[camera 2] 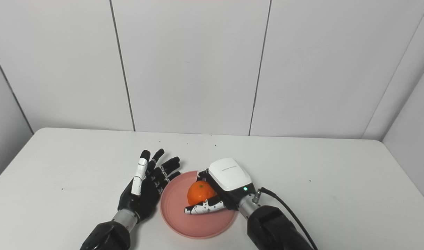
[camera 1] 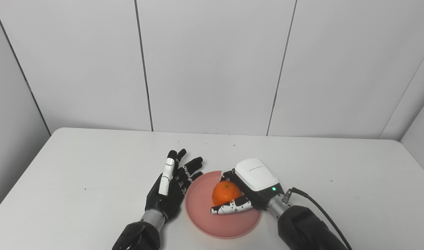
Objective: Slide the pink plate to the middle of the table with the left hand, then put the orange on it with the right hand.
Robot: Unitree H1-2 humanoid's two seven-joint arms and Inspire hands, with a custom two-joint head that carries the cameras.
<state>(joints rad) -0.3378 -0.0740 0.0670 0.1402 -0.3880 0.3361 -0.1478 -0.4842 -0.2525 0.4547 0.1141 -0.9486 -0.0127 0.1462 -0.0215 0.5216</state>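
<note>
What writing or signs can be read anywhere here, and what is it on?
White cover on the back of the right hand: one short line of small grey print, too blurred to read.
Same cover: a small lit green dot, a light, not a text.
Round orange fruit, round pink plastic plate, left hand, white table, grey wall panels: no writing.

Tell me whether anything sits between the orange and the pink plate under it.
Nothing visible does. The orange is over the pink plate, gripped by the right robot hand. The left robot hand rests open beside the plate's left rim, out of the way.
</note>
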